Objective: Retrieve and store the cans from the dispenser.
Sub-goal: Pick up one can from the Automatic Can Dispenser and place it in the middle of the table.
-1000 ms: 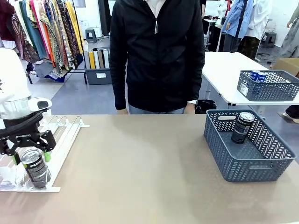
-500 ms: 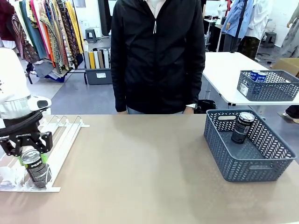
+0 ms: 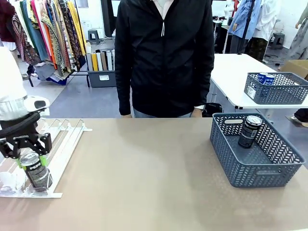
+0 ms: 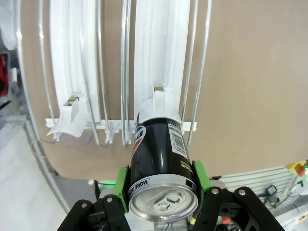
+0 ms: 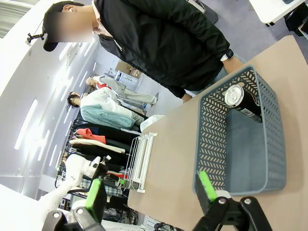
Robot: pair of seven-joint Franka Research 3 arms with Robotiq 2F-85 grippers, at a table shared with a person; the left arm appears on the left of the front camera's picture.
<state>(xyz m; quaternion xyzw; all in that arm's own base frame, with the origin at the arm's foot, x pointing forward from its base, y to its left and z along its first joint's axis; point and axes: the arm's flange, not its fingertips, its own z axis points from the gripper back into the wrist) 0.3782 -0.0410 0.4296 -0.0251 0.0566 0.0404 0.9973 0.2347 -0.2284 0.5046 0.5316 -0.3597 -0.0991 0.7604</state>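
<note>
The middle of the tabletop (image 3: 144, 178) lies bare between the dispenser (image 3: 62, 139) at the left and the grey lattice basket (image 3: 250, 166) at the right, so a gripper could cross it freely. Along the far edge a person in a black jacket (image 3: 163, 57) stands close, blocking passage beyond it. On the dispenser, the left gripper (image 3: 26, 156) and the dark can (image 3: 34, 171) clamped between its fingers fill the low end of one lane; thin wire rails (image 4: 195, 72) flank that lane on both sides. Inside the basket another dark can (image 3: 249, 131) leans at the far wall, with the near floor free. The right gripper (image 5: 149, 192) hangs above the tabletop, fingers spread apart.
</note>
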